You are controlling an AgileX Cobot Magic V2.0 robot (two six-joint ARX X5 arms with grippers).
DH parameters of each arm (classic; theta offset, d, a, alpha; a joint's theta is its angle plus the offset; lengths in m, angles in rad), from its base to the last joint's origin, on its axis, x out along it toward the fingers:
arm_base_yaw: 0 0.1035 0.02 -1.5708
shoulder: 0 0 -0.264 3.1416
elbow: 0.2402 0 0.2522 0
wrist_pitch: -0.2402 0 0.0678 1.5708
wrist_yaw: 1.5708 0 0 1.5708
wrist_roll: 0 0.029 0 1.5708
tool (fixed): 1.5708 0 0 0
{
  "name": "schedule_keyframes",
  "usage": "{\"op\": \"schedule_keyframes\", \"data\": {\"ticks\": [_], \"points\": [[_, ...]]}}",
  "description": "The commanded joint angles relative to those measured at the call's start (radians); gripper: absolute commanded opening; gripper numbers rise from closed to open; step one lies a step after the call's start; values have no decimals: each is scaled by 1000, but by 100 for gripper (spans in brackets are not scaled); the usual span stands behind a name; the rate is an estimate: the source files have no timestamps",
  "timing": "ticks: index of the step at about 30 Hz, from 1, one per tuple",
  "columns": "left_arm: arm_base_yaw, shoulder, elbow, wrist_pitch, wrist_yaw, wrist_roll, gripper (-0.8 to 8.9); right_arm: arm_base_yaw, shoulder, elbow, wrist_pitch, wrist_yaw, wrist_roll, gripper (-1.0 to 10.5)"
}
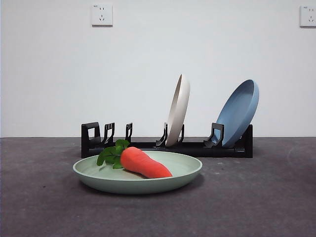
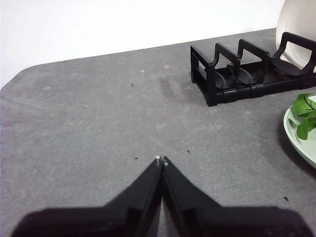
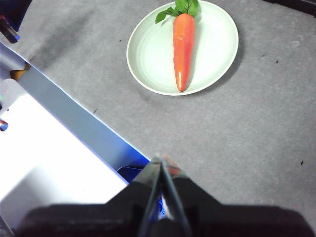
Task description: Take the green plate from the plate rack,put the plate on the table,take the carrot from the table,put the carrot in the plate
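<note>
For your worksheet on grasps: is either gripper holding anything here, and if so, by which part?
Nothing is held. The left gripper and right gripper are both shut on nothing; the carrot lies free in the green plate.

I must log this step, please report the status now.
Left hand shut, right hand shut, both empty and clear of the work. Carrot lies in green plate on table. Nothing in the way.

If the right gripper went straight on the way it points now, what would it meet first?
Probably bare dark grey table. The shut right gripper points toward the pale green round plate holding the orange toy carrot, which looks next, though depth is unclear.
</note>
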Motion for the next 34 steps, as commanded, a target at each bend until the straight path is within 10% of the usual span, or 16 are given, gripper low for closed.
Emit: {"op": "schedule_keyframes", "data": {"ticks": [1,16,34], "points": [[3,-3,-12,-1,-2,-6,-3,-38,-33,-1,13,53,-77,5],[3,-3,-12,-1,-2,-6,-3,-590,-443,-491,604,-59,-142,4],[3,-3,-12,-1,-2,-6,-3,-649,-729,-993,882,-51,-84,4]]}}
